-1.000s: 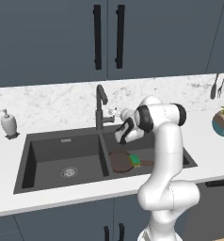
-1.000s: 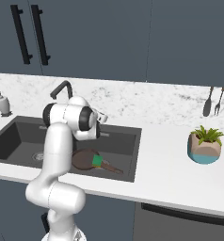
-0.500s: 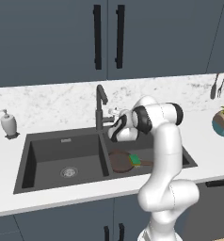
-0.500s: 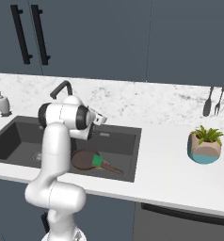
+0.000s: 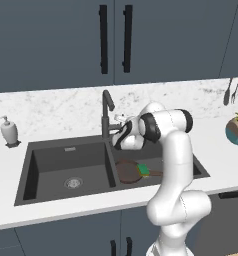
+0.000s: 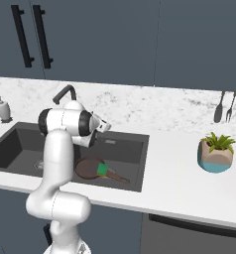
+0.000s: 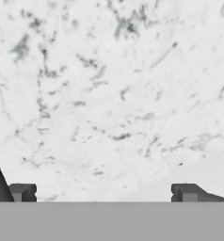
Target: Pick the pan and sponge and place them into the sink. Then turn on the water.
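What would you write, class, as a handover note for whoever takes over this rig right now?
Tool: open, holding nothing, raised by the faucet and facing the marble backsplash.
Pan: lying in the right basin of the sink.
Sponge: resting on the pan's edge near the handle.
Done: pan and sponge are both in the sink.
Left: turn on the water; no flow is visible yet.
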Available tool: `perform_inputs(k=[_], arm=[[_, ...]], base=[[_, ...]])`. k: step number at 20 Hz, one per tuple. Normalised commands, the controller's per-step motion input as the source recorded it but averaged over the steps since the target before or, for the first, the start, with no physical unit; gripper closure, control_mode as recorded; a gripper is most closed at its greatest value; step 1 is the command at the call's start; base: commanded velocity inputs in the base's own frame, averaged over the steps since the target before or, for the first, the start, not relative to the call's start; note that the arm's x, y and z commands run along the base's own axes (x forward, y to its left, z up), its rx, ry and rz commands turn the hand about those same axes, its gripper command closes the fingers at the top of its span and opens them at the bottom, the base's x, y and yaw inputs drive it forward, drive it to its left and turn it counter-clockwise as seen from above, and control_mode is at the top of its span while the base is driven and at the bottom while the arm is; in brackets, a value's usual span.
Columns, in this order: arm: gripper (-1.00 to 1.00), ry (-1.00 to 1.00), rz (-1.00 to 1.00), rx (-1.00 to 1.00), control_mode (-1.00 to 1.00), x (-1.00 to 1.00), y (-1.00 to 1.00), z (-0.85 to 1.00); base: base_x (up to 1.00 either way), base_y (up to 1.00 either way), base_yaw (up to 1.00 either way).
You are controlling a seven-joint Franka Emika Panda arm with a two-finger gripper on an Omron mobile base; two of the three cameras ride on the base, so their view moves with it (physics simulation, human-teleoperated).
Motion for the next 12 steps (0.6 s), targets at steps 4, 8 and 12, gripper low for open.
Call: perform_inputs(k=[4,8,12], arm=[[-1.00,-0.14,0.08,0.00,-1.00,-0.25,-1.00,0.00],[-1.00,-0.10,0.09,0.02,-1.00,-0.33,-1.00,0.00],[-1.00,-0.07,0.07,0.02,-1.00,-0.43,-1.00,0.00]], base=[[0.00,0.00,0.00],[0.00,0.00,0.00],[0.00,0.00,0.00]])
